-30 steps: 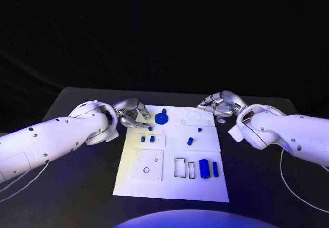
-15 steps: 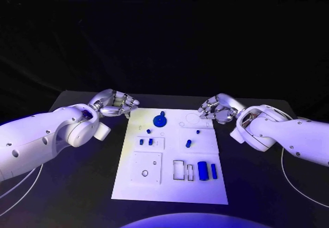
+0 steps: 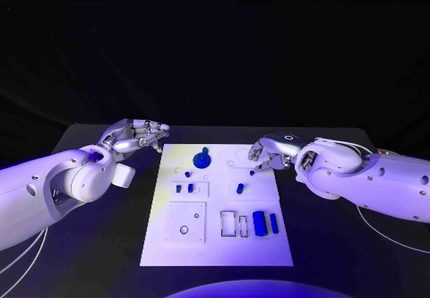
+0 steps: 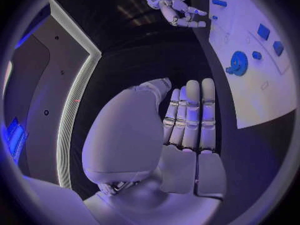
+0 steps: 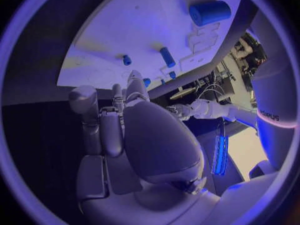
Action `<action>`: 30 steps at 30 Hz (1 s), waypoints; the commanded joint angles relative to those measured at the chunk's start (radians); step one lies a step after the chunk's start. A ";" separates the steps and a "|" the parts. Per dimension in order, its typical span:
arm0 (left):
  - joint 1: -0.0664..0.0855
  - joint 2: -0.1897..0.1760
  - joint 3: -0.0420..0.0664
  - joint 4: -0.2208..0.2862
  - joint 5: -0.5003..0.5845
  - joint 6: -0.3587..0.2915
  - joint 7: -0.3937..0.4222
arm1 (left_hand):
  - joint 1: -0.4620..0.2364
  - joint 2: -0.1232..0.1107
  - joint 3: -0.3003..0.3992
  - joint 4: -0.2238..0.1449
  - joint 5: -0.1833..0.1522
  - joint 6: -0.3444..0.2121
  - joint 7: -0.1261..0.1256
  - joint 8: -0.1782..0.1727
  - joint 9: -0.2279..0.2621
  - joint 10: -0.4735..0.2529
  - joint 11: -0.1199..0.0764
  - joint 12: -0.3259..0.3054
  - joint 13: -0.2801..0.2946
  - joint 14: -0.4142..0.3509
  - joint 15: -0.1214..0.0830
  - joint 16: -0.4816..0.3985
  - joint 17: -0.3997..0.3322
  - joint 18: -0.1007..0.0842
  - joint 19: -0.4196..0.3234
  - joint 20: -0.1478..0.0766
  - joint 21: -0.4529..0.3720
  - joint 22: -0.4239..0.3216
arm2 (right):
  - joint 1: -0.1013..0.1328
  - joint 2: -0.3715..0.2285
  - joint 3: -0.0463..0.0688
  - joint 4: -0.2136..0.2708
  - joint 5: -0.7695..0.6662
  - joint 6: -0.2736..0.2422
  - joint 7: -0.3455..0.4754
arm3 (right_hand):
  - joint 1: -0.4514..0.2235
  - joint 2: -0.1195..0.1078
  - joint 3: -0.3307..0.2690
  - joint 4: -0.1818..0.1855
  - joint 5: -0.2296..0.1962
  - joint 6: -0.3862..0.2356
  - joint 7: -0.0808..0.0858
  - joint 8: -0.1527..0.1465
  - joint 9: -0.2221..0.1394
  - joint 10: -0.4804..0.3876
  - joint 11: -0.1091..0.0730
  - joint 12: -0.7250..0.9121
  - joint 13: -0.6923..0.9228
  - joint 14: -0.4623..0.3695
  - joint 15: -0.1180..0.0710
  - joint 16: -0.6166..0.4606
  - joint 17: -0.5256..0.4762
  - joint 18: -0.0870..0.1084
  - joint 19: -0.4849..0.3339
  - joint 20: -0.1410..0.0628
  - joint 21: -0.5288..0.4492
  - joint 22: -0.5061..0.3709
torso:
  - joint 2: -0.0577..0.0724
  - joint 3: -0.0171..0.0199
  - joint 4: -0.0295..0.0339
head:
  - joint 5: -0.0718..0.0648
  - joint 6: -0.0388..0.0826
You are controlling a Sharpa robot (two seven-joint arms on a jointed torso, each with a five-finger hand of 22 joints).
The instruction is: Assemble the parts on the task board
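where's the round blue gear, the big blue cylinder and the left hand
round blue gear (image 3: 203,161): head view, on its disc face
big blue cylinder (image 3: 259,223): head view, mid-body
left hand (image 3: 133,135): head view, on its knuckles

The left hand (image 4: 187,130) is in the middle, seen from behind. Its fingers (image 4: 207,110) lie straight and close side by side, and they hold nothing. Under the hand is the black table (image 4: 162,55). The hand is beside the white task board (image 4: 262,95), not over it. On the board sits a round blue part (image 4: 238,62) with a small blue part (image 4: 257,55) just next to it. Two more blue parts (image 4: 270,39) lie a bit further along, and another blue part (image 4: 219,2) lies near the far end. The right hand (image 4: 181,12) is far across, at the board's other side, with its fingers bent.
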 commanded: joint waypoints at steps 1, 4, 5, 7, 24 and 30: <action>0.000 -0.001 0.000 0.006 0.053 0.001 0.040 | -0.011 -0.001 0.005 0.001 -0.002 0.003 0.002 0.001 0.001 0.008 -0.001 0.004 -0.001 -0.004 -0.001 -0.006 -0.002 0.015 -0.002 -0.006 -0.007 -0.002 | -0.004 0.003 0.000 0.012 -0.159 0.075 -0.070 | -0.007 -0.005 -0.009 -0.001 -0.006 0.005 0.002 -0.009 -0.003 0.000 0.002 -0.005 -0.009 0.043 0.006 0.020 0.028 -0.010 0.025 0.002 0.039 0.025 | 0.002 0.0000 -0.0001 | -0.001 -0.002; 0.000 -0.002 0.000 0.007 0.054 0.001 0.040 | -0.011 -0.001 0.005 0.001 -0.002 0.003 0.002 0.001 0.001 0.008 -0.001 0.004 -0.001 -0.004 -0.001 -0.006 -0.002 0.015 -0.002 -0.006 -0.007 -0.002 | -0.008 0.005 0.000 0.021 -0.171 0.086 -0.078 | -0.007 -0.003 -0.010 -0.001 -0.005 0.011 0.006 -0.010 -0.003 0.008 0.006 -0.005 -0.016 0.048 0.008 0.027 0.037 -0.016 0.043 0.003 0.075 0.047 | 0.002 -0.0008 0.0000 | -0.001 -0.004; 0.000 -0.002 0.000 0.007 0.054 0.001 0.040 | -0.012 -0.002 0.005 0.001 -0.002 0.001 0.003 0.000 0.001 0.007 0.000 0.003 -0.002 -0.004 -0.001 -0.008 -0.003 0.015 -0.001 -0.006 -0.009 -0.004 | -0.009 0.005 0.000 0.023 -0.173 0.088 -0.079 | -0.006 -0.002 -0.010 -0.002 -0.004 0.016 0.007 -0.010 -0.003 0.013 0.007 -0.005 -0.020 0.049 0.009 0.031 0.042 -0.019 0.051 0.004 0.090 0.057 | 0.002 -0.0009 0.0000 | 0.000 -0.004; 0.000 -0.003 -0.001 0.007 0.055 0.000 0.040 | -0.012 -0.002 0.005 0.001 -0.002 0.001 0.003 -0.001 0.001 0.007 0.000 0.002 -0.002 -0.004 -0.001 -0.008 -0.003 0.015 0.000 -0.007 -0.010 -0.004 | -0.011 0.007 0.000 0.027 -0.178 0.095 -0.084 | -0.004 0.000 -0.009 -0.002 -0.002 0.020 0.007 -0.010 -0.003 0.018 0.008 -0.005 -0.024 0.052 0.010 0.036 0.052 -0.022 0.060 0.005 0.107 0.067 | 0.002 -0.0010 0.0001 | 0.000 -0.006; 0.000 -0.006 -0.002 0.009 0.054 -0.005 0.029 | -0.014 -0.004 0.006 -0.002 -0.002 -0.009 0.008 -0.007 -0.001 0.005 0.003 -0.001 -0.005 0.001 0.000 -0.013 -0.005 0.014 0.005 -0.007 -0.016 -0.009 | -0.032 0.036 0.000 0.017 -0.177 0.101 -0.092 | 0.111 0.061 0.074 0.002 0.040 0.093 -0.007 -0.021 -0.010 0.113 -0.005 -0.069 -0.105 0.060 -0.006 0.072 0.097 -0.041 0.105 0.003 0.220 0.150 | 0.001 -0.0005 0.0013 | 0.003 -0.013; 0.000 -0.007 -0.002 0.009 0.052 -0.005 0.026 | -0.014 -0.004 0.007 -0.002 -0.002 -0.011 0.009 -0.009 -0.001 0.003 0.004 -0.002 -0.006 0.003 0.000 -0.014 -0.006 0.014 0.007 -0.007 -0.017 -0.010 | -0.040 0.048 0.000 -0.002 -0.174 0.097 -0.092 | 0.132 0.055 0.134 0.002 0.037 0.100 -0.005 -0.028 -0.012 0.130 -0.005 -0.096 -0.110 0.059 -0.006 0.071 0.091 -0.043 0.107 0.002 0.234 0.164 | 0.002 -0.0005 0.0010 | 0.002 -0.015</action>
